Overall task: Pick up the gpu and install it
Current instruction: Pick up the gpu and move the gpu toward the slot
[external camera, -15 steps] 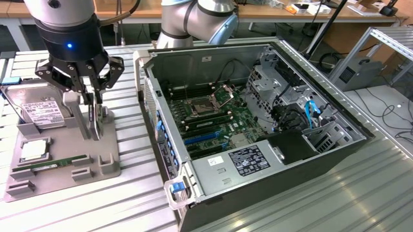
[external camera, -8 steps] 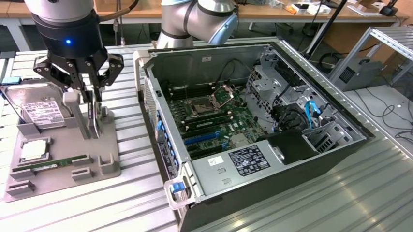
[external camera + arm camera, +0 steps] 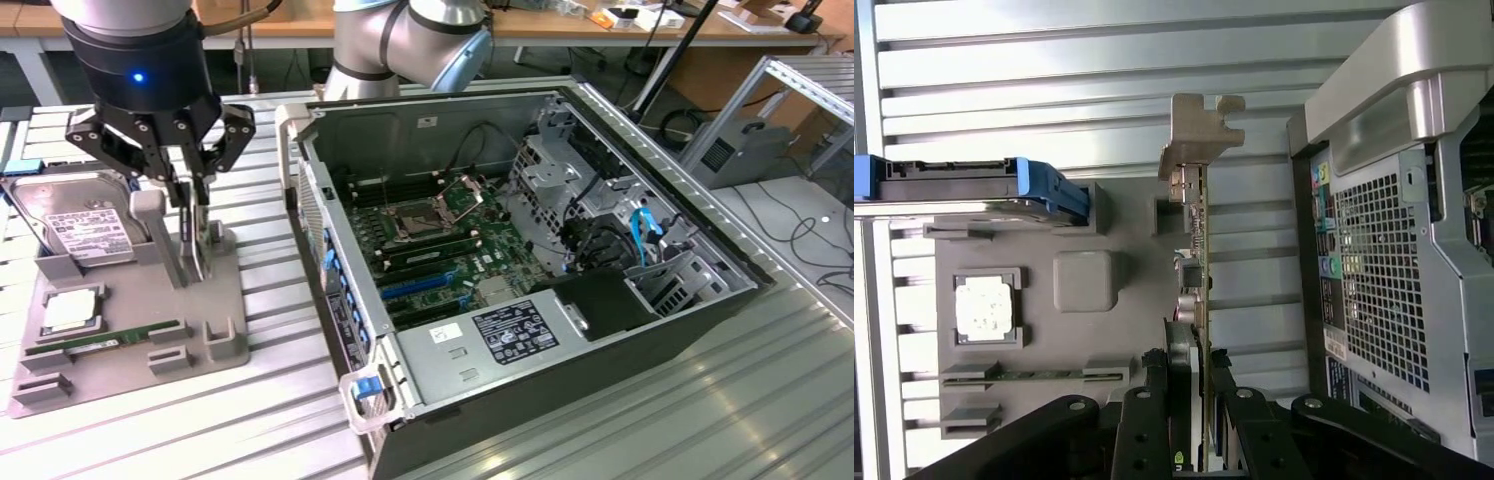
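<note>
The gpu [image 3: 1199, 230], a thin dark card with a pale metal bracket at its far end, is held on edge in my gripper above the grey holder tray [image 3: 214, 330]. In the exterior view the gpu [image 3: 198, 240] hangs beside a grey post. My gripper [image 3: 190, 182] reaches straight down over it, with one finger on each face of the card. The wrist view shows the gripper [image 3: 1195, 355] with both dark fingers [image 3: 1174, 350] pressed against the card's near end. The card's lower edge is clear of the tray.
The open computer case [image 3: 534, 250] lies to the exterior view's right of the tray, motherboard and slots exposed. On the tray sit a silver hard drive [image 3: 80, 225], a square processor [image 3: 70, 312] and a green memory stick [image 3: 114, 340]. Ribbed metal table [image 3: 267, 420] all around.
</note>
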Robot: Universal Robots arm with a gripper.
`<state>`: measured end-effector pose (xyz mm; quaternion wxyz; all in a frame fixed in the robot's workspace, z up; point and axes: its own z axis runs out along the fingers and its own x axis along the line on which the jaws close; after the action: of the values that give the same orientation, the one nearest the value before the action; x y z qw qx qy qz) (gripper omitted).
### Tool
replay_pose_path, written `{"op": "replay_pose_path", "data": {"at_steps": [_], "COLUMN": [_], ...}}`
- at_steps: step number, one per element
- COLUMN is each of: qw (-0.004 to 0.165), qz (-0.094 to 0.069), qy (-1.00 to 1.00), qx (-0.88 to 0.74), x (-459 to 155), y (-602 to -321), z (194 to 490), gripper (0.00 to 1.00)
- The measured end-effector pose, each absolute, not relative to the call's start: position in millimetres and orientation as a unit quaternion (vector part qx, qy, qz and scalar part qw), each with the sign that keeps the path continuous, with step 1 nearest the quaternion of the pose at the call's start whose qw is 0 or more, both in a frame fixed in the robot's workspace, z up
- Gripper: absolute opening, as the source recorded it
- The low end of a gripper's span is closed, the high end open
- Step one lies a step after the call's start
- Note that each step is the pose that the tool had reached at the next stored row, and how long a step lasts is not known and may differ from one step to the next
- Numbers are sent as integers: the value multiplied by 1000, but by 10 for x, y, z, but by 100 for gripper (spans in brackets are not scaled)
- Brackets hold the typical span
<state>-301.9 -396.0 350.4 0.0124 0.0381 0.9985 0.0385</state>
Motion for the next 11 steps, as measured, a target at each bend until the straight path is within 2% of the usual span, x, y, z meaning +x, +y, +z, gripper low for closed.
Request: {"op": "replay_pose_path", "data": {"at_steps": [11], "qw": [12], "qz": [40], "qy": [998], "qx": [38], "x": [-3019], "y": [-3960], "z": [3583], "gripper": [27]}}
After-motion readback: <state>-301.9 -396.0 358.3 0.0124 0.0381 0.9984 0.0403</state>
